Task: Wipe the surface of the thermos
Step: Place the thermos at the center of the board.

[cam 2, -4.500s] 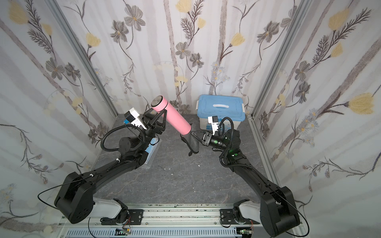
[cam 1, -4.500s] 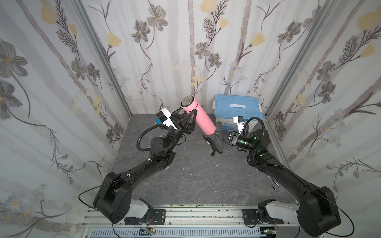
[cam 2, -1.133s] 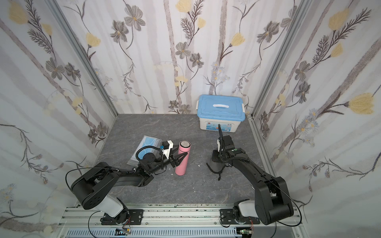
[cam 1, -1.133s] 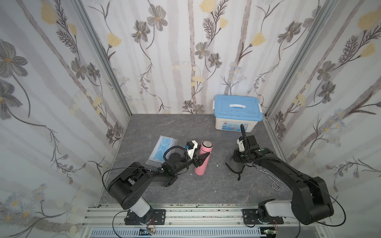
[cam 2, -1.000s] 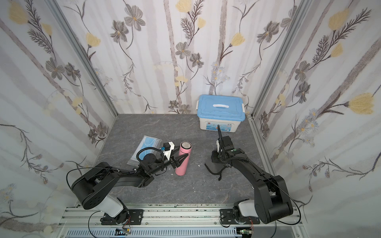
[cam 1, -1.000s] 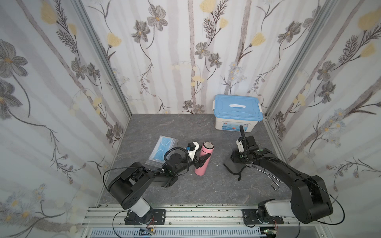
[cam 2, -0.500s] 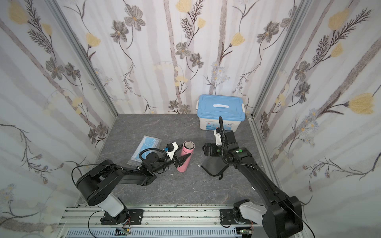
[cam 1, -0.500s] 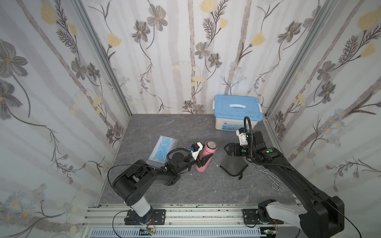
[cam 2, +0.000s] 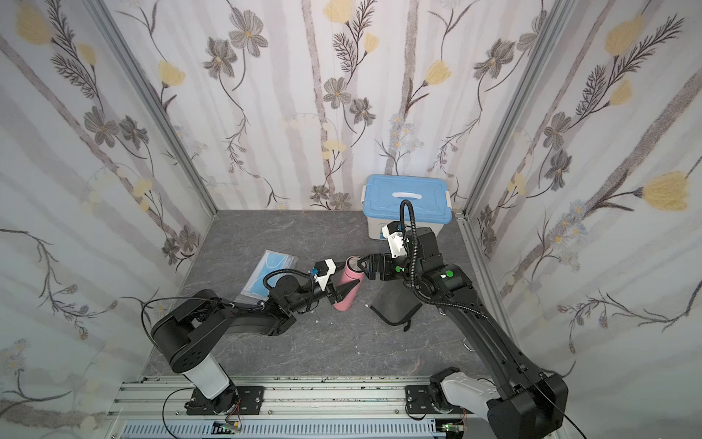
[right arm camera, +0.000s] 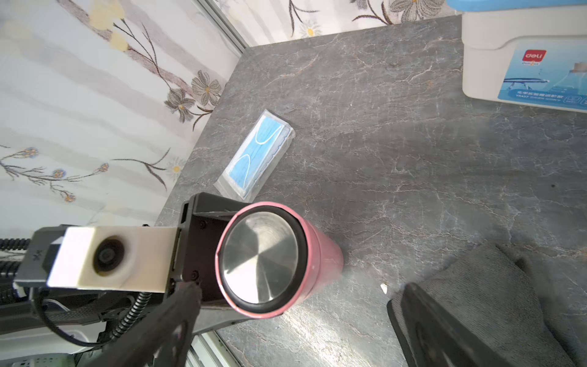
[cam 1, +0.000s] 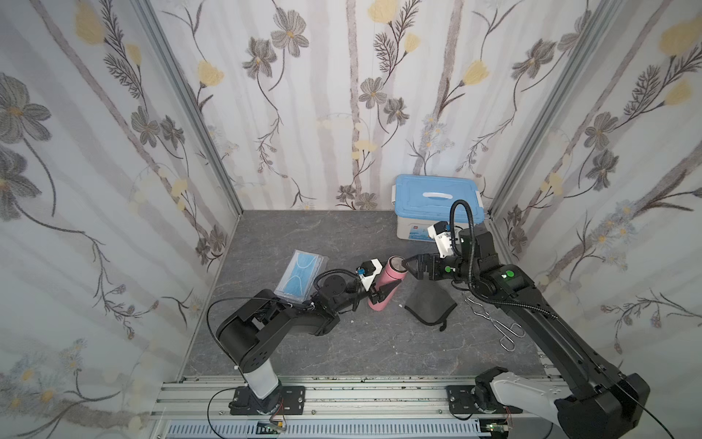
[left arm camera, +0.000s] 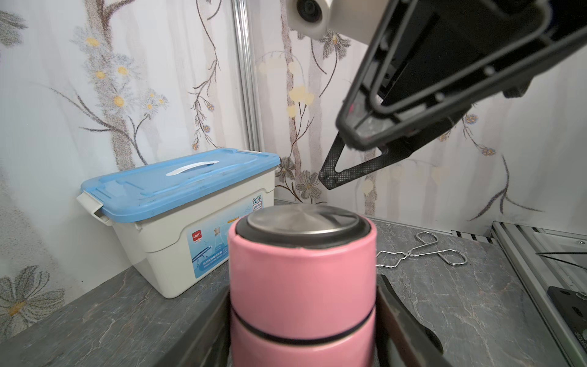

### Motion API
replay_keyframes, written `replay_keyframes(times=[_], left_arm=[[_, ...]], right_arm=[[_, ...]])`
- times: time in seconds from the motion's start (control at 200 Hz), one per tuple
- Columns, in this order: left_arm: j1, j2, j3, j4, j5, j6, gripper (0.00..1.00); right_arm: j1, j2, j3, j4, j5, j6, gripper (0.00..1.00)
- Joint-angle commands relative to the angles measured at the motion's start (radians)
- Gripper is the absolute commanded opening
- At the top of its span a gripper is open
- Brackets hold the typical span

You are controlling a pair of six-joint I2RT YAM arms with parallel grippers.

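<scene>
Jaws clamp thermos [cam 1: 385, 283] – right gripper [cam 1: 412, 267] spread above cap.

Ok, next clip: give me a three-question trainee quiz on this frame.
1. True or false: the thermos lies flat on the table.
2. Which gripper is shut on it? A) left B) right
3. What lies on the table below the open right gripper?

Key:
1. False; it stands, tilted.
2. A, the left gripper.
3. The dark cloth.
</scene>
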Motion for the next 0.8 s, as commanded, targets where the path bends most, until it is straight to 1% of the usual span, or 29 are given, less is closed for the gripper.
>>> replay_keyframes(times=[0.0, 0.16, 0.405, 0.55, 0.605, 0.794], left_arm=[[0.001, 0.005, 0.017, 0.085, 0.018, 0.013, 0.0], [-0.003, 0.017, 0.035, 0.085, 0.026, 0.009, 0.0], [-0.007, 0.023, 0.054, 0.085, 0.036, 0.008, 0.0], [-0.009, 0.022, 0.056, 0.085, 0.037, 0.009, 0.0], [-0.009, 0.023, 0.06, 0.085, 0.035, 0.009, 0.0], [-0.009, 0.028, 0.069, 0.085, 0.032, 0.009, 0.0]], right_arm=[[0.013, 0.017, 0.023, 0.011, -0.022, -0.01, 1.0], [0.041, 0.04, 0.032, 0.015, -0.005, -0.008, 1.0], [0.076, 0.084, 0.062, -0.003, 0.041, -0.007, 0.89], [0.089, 0.105, 0.085, -0.023, 0.065, -0.01, 0.87], [0.095, 0.112, 0.091, -0.031, 0.08, -0.01, 0.84], [0.122, 0.137, 0.116, -0.067, 0.127, -0.018, 0.83]])
